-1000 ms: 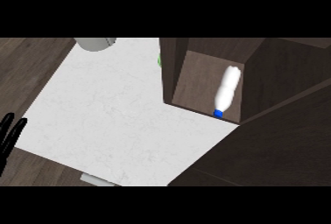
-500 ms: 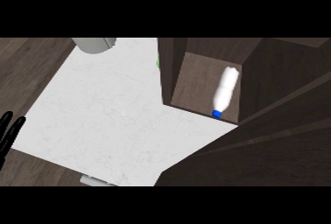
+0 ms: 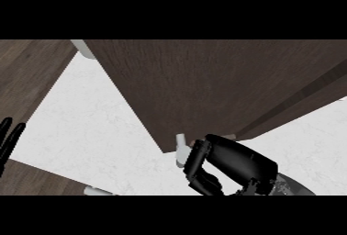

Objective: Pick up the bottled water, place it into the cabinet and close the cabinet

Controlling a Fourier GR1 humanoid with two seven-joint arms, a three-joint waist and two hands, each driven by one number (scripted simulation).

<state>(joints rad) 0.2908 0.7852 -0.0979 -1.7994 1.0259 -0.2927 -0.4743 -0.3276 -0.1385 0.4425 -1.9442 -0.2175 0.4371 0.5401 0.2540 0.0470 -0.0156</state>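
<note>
The dark wood cabinet door (image 3: 217, 87) now covers the cabinet's opening, and the bottled water is hidden behind it. A short white handle (image 3: 180, 148) sticks out at the door's lower corner. My right hand (image 3: 234, 165) sits just right of that handle. Its fingers (image 3: 200, 172) are curled, with the knuckles against the handle, not wrapped round it. My left hand (image 3: 8, 137) rests open at the view's left edge, fingers up.
The white marble counter (image 3: 88, 133) spreads out left of the cabinet. Part of a grey object (image 3: 85, 48) shows at the top beside the door. A small pale object (image 3: 98, 192) lies at the counter's near edge. Dark wood flooring borders the counter on the left.
The cabinet door has swung across the opening and hidden the bottle. My right hand has come into view at the door's handle. The left hand has stayed put.
</note>
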